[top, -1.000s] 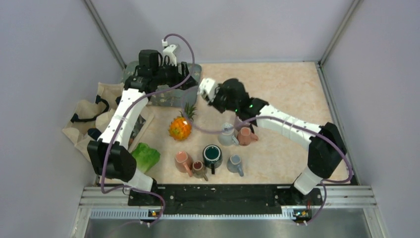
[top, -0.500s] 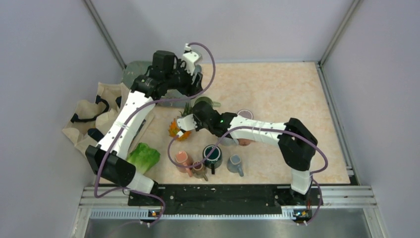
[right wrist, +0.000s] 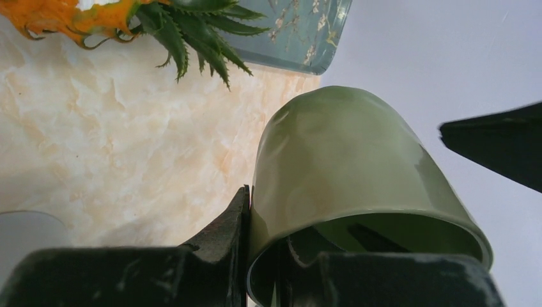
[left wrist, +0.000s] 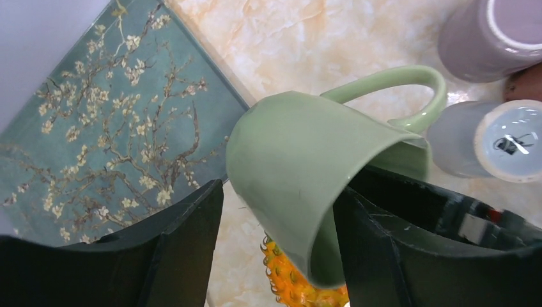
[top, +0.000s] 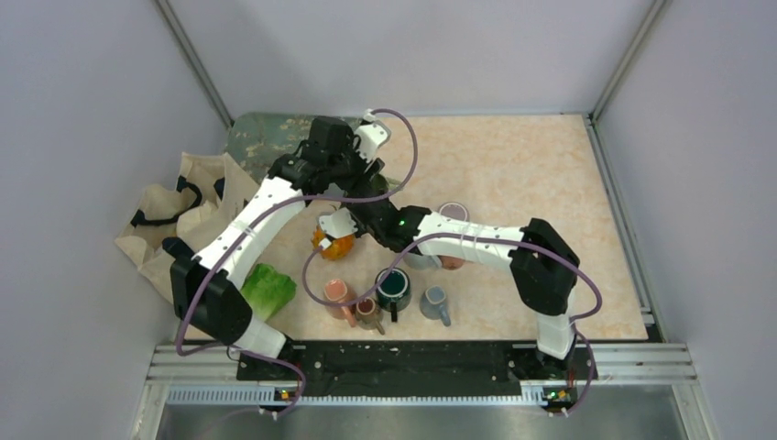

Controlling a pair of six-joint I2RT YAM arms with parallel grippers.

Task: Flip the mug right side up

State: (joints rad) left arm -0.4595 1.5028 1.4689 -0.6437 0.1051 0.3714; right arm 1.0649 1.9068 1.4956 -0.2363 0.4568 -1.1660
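Observation:
A pale green mug (left wrist: 287,160) hangs above the table, tilted, its mouth facing down and sideways and its handle (left wrist: 409,83) pointing away. My right gripper (right wrist: 262,236) is shut on the mug's (right wrist: 345,160) rim, one finger outside the wall and one inside. My left gripper (left wrist: 279,192) is open and straddles the mug's body, with a clear gap at the left finger (left wrist: 185,230). In the top view both grippers meet near the table's middle, left gripper (top: 365,177) above right gripper (top: 359,217), and the mug is mostly hidden between them.
A toy pineapple (top: 332,240) lies just under the mug. A floral-patterned box (left wrist: 96,128) sits at the back left. A lilac mug (top: 452,212) and a grey mug (left wrist: 486,137) stand to the right. Several more mugs (top: 392,286), lettuce (top: 266,286) and a tote bag (top: 174,206) lie nearer.
My left arm turned as it came down and its jaws now straddle the mug. My right arm drew back toward the pineapple, holding the mug, then stayed nearly still.

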